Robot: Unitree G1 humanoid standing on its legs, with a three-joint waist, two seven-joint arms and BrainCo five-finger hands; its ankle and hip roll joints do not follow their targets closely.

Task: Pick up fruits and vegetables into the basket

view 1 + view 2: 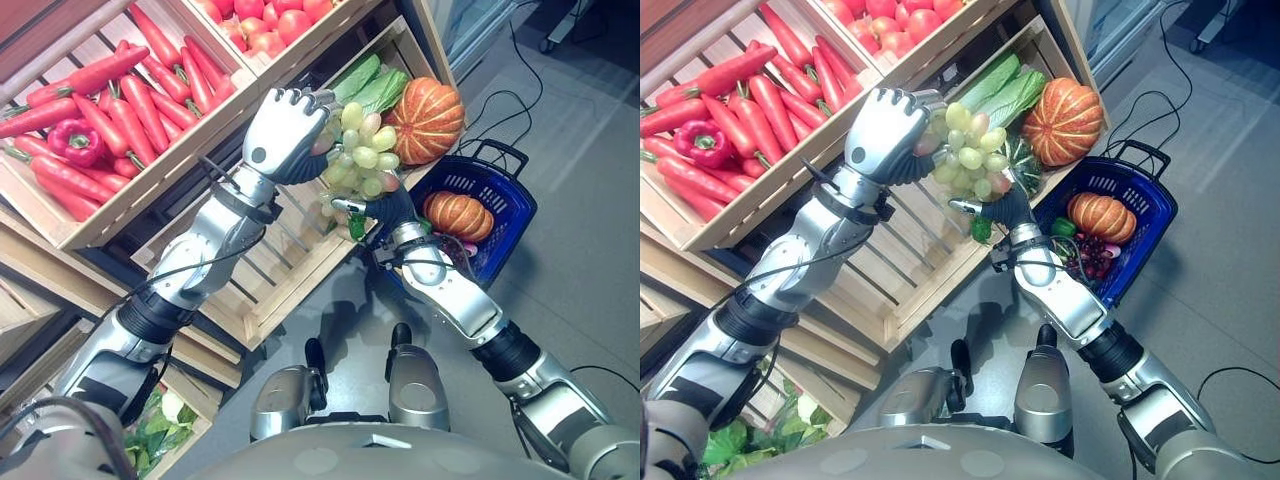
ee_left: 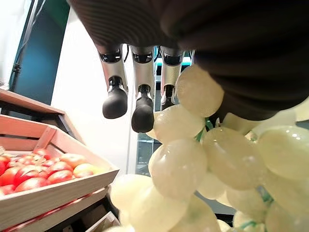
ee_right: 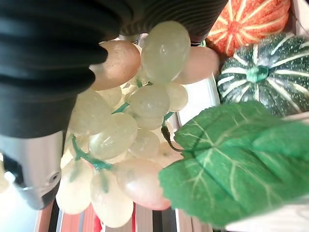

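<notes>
At the far left, a slanted wooden crate (image 1: 150, 190) holds long red peppers (image 1: 130, 125) and one red bell pepper (image 1: 75, 140). Beside it, a higher crate holds red tomatoes (image 1: 265, 20). In the middle, above a lower slatted crate (image 1: 290, 270), both robot hands meet at a bunch of pale green grapes (image 1: 360, 150). The left hand (image 1: 283, 130) is raised against the bunch from its left, fingers (image 2: 143, 112) curled over the grapes. The right hand (image 1: 385, 208) sits just under the bunch; whether its fingers grip the grapes I cannot tell. A green leaf (image 3: 231, 169) hangs from the bunch. To the right lie leafy greens (image 1: 375, 88), a small dark green squash (image 1: 1024, 162) and an orange pumpkin (image 1: 427, 118). Farther right, a blue basket (image 1: 500, 190) on the floor holds another orange pumpkin (image 1: 458, 213) and what look like dark grapes (image 1: 1092, 252).
</notes>
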